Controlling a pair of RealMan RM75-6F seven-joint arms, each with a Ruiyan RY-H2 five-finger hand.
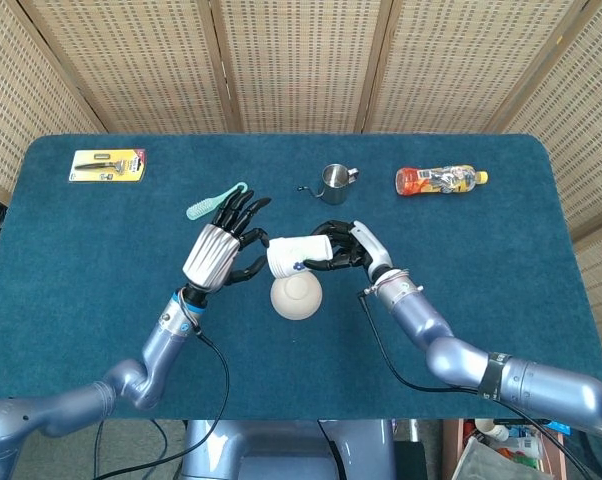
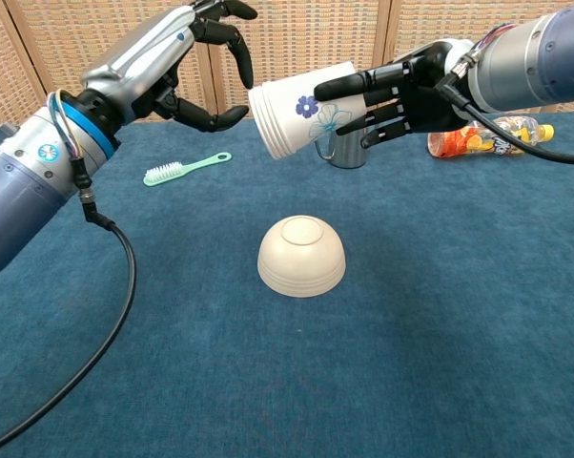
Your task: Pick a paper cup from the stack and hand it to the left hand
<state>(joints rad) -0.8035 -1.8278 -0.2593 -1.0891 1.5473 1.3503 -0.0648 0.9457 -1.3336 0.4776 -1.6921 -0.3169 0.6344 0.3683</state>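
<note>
Chest view shows the right robot hand gripping the paper cup sideways in the air above the upturned bowl. Just beside the cup's rim, the left robot hand is empty, its fingers spread.

bowl below hands, mug behind

An upturned bowl, toothbrush, metal cup, bottle and razor pack lie apart.
</note>
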